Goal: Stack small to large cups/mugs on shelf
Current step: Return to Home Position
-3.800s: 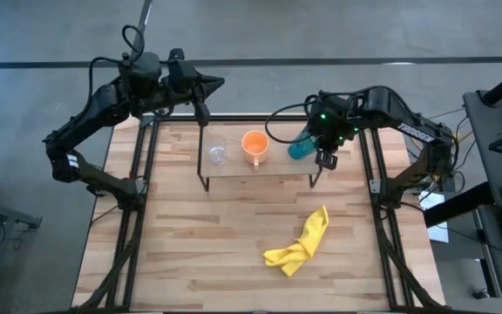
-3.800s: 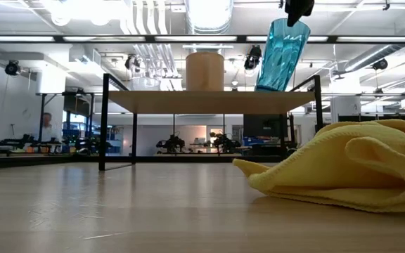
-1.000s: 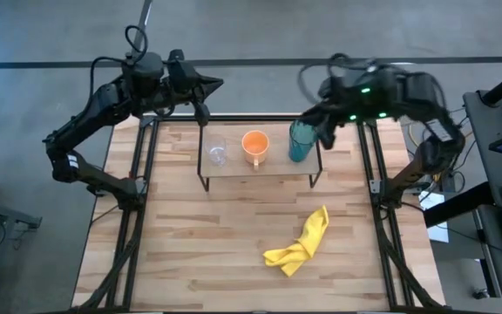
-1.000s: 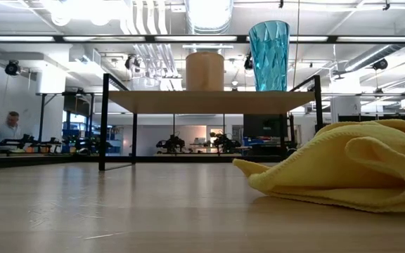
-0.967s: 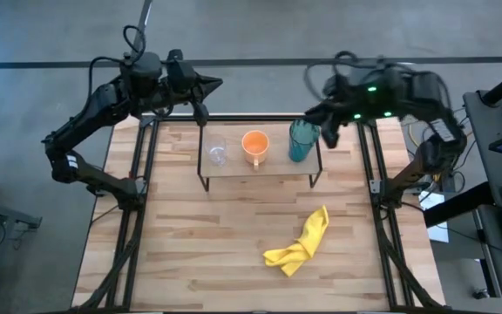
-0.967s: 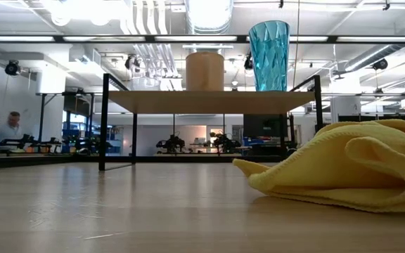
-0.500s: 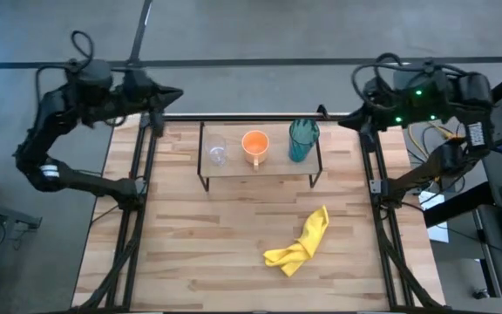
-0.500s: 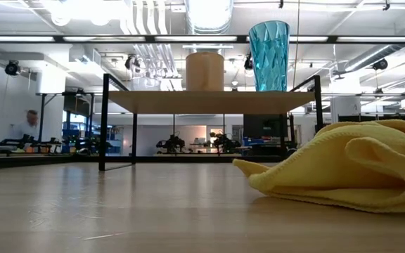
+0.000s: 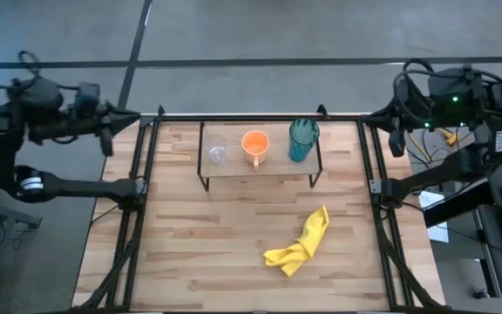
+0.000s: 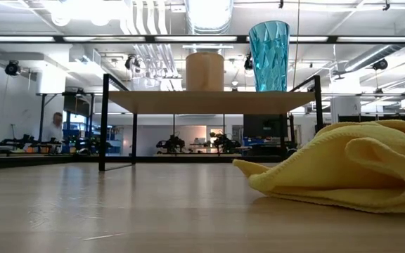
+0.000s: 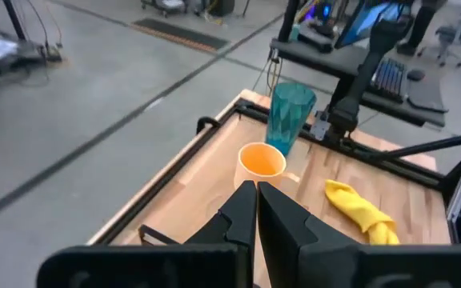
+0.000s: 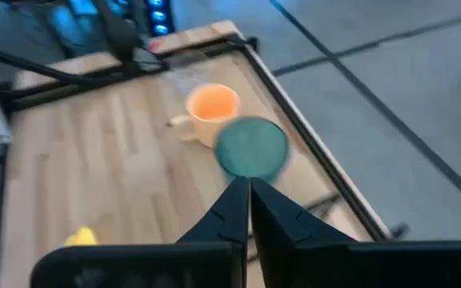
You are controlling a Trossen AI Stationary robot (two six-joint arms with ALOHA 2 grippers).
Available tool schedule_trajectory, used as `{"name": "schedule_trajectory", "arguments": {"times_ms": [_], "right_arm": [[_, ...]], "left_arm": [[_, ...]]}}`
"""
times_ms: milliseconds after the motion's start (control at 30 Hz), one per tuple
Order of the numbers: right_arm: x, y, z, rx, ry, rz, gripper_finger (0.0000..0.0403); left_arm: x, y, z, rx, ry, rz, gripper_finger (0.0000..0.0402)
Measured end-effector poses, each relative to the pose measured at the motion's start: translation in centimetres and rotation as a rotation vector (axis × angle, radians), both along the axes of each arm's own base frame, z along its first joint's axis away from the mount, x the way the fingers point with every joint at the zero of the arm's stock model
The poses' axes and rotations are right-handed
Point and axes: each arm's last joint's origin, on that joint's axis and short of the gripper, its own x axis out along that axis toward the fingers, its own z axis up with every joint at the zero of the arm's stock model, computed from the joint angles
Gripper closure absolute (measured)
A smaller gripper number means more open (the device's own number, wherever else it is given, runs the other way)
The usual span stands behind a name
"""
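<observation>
Three vessels stand upright on their bases in a row on the low light-wood shelf [image 9: 260, 166]: the clear glass cup [image 9: 216, 151] at its left end, the orange mug [image 9: 254, 144] in the middle and the teal tumbler [image 9: 302, 139] at its right end. The low view shows the mug [image 10: 204, 71] and the tumbler [image 10: 268, 56] on the shelf board [image 10: 209, 102]. My left gripper [image 9: 133, 115] is shut and hangs off the table's far left corner. My right gripper [image 9: 375, 116] is shut and hangs off the far right corner. Both wrist views look at the vessels, the left one from afar and the right one from nearer.
A crumpled yellow cloth [image 9: 300, 244] lies on the tabletop toward the near right, and it fills the right of the low view [image 10: 343, 172]. Black frame rails run along the table's left and right edges [image 9: 142, 174]. A person shows far off in the room [image 10: 56, 125].
Both arms have drawn back from the shelf. The left gripper has swung out past the table's left edge and the right gripper out past its right edge. The tumbler, tilted before, now stands upright, and the mug and glass cup have stayed upright on the shelf.
</observation>
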Motion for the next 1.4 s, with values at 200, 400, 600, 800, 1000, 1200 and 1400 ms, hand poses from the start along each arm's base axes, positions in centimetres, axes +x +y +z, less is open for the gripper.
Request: {"name": "schedule_trajectory", "arguments": {"times_ms": [200,400,600,800,1000,1200,1400], "right_arm": [[-1.1,0.1,-2.1,-0.007,-0.055,-0.020,0.0394],[-2.1,0.7,-4.8,-0.026,-0.307,0.131,0.0394],[-2.9,1.2,-9.2,0.056,-0.505,0.227,0.0394],[-2.3,1.6,-14.3,0.180,-0.646,0.374,0.0394],[-0.9,1.8,-18.5,0.147,-0.818,0.541,0.0394],[0.4,1.6,-22.6,0.197,-0.842,0.532,0.0394],[1.1,1.5,-25.8,0.207,-0.852,0.534,0.0394]], "left_arm": [[-3.6,-1.4,-1.2,0.026,-0.073,0.000,0.0402],[-5.0,-2.2,-3.9,0.034,-0.210,-0.089,0.0402],[-4.3,-2.5,-7.9,0.040,-0.312,-0.270,0.0402],[-3.4,-2.3,-12.3,-0.109,-0.357,-0.294,0.0402],[-2.2,-2.1,-15.3,-0.070,-0.475,-0.385,0.0402],[-1.2,-1.7,-18.2,-0.026,-0.530,-0.400,0.0402],[-0.2,-1.3,-20.9,-0.056,-0.550,-0.396,0.0402]]}}
